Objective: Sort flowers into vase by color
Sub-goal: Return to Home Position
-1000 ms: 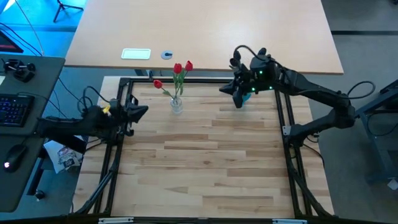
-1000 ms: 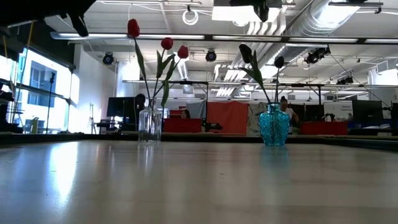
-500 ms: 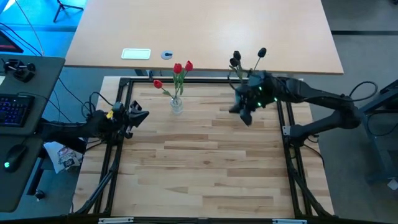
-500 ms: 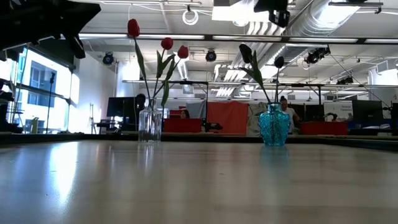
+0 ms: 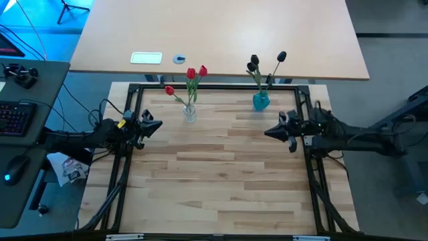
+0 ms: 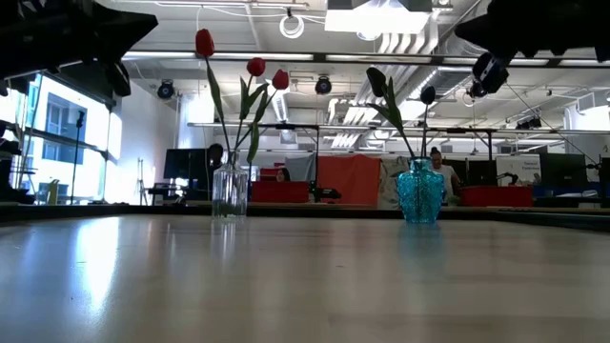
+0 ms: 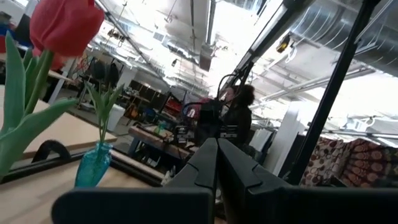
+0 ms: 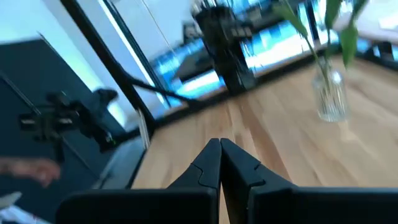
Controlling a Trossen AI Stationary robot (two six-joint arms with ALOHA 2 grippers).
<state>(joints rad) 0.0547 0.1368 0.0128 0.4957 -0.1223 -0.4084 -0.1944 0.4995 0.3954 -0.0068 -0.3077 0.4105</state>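
Three red-headed flowers point(image 5: 190, 79) stand with their stems in a clear glass vase point(image 5: 190, 112) near the table's far edge, left of centre; the low view shows them too point(image 6: 233, 90). Black-headed flowers point(image 5: 264, 63) stand in a blue glass vase point(image 5: 261, 101) to its right, which the low view shows as well point(image 6: 419, 191). My left gripper point(image 5: 155, 124) hangs shut over the table's left edge, touching nothing. My right gripper point(image 5: 269, 132) hangs shut over the right side, near of the blue vase, holding nothing.
A black frame point(image 5: 214, 87) borders the wooden table top. Behind it stands a second table point(image 5: 221, 33) with a white card and a small round thing. A keyboard and mouse lie on a desk at far left point(image 5: 17, 114). A person point(image 7: 239, 115) shows beyond the table.
My right gripper has drawn back from above the blue vase toward the table's right and near side and now hangs high by the right frame rail. The black flowers stay standing in the blue vase. My left gripper has shifted slightly along the left edge.
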